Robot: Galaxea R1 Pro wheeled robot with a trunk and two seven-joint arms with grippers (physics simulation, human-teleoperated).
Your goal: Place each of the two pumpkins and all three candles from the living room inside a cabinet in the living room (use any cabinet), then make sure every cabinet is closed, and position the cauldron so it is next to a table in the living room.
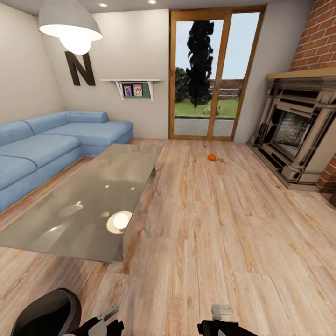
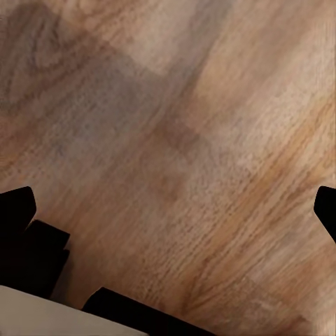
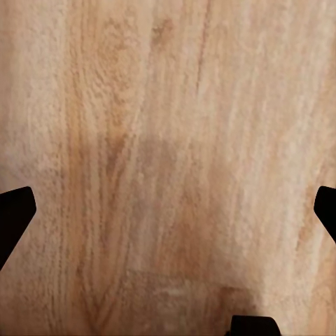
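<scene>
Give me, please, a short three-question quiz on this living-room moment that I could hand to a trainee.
1. True or false: the pumpkin lies on the glass table.
2. What stands nearer the pumpkin: (a) the blue sofa, (b) the fireplace?
3. Fill in: both wrist views look down on bare wood ____.

Key:
1. False; it lies on the plank floor, apart from the table.
2. b
3. floor; the left gripper and right gripper are open and hold nothing.

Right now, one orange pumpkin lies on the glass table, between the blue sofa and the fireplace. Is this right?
Not quite. The head view shows the pumpkin lying on the wood floor, not on the glass table. It sits past the table's far end, towards the fireplace. The blue sofa is beyond the table.
</scene>
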